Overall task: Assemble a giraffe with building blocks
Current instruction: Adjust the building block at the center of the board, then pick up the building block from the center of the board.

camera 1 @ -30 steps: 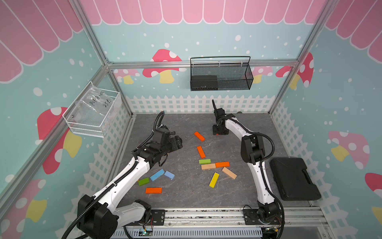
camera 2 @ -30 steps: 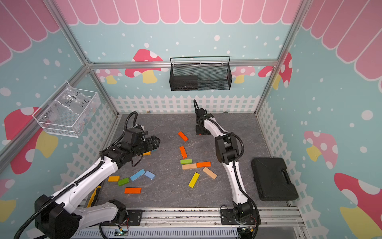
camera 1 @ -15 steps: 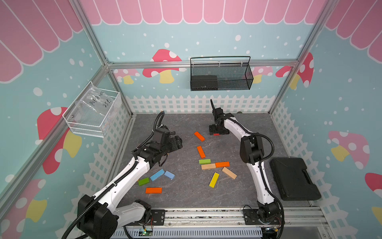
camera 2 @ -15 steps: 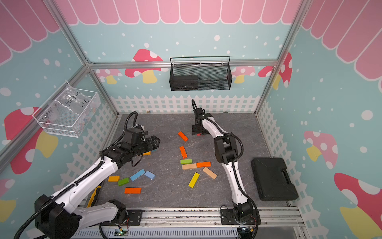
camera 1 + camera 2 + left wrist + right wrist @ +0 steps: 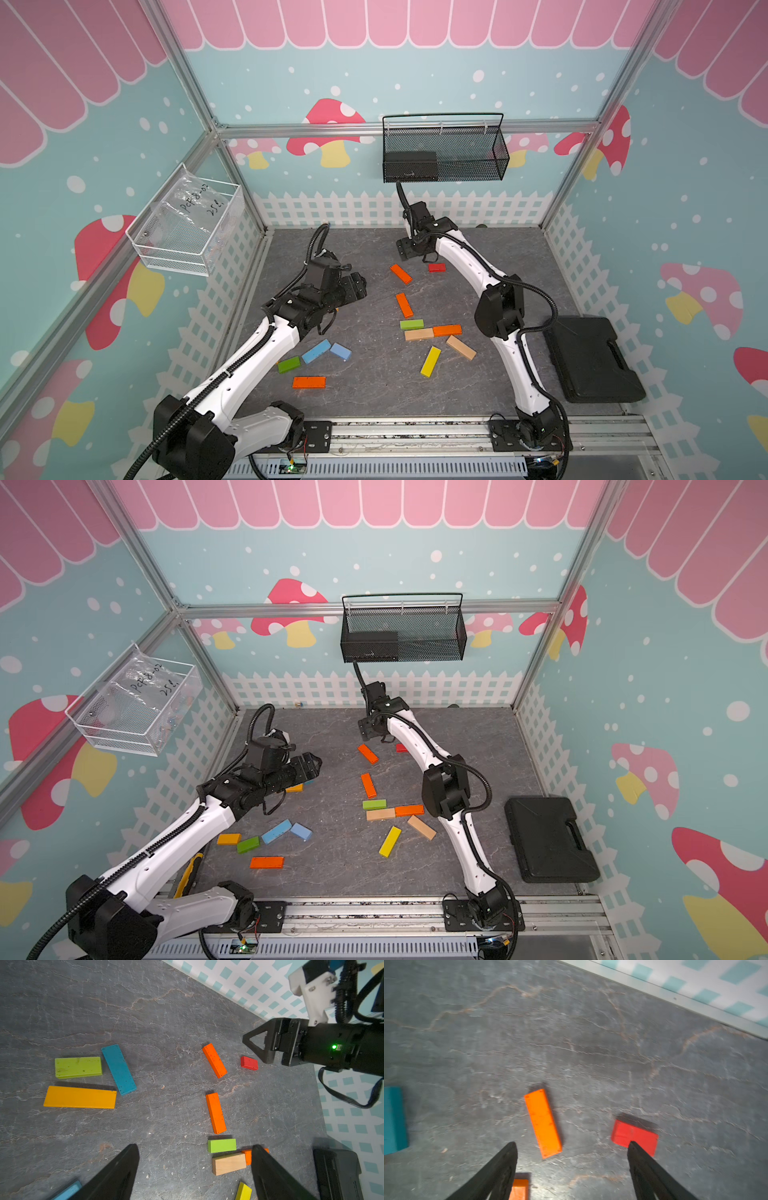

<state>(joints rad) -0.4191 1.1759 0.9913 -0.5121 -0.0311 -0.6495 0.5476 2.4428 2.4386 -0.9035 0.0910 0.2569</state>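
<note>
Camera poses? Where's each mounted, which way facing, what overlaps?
Top views: high at the front, looking down toward the back fence; whole left arm, right arm, left gripper, right gripper show.
Left wrist: on the left arm, looking across the table toward the right gripper; own fingers show.
Right wrist: on the right arm, looking down at the table; own fingers show.
Shared: all views show the red block and the orange block beside it.

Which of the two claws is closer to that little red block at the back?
Right. The right claw hangs open just beside the red block; the left claw, also open, is well off across the table.
</note>
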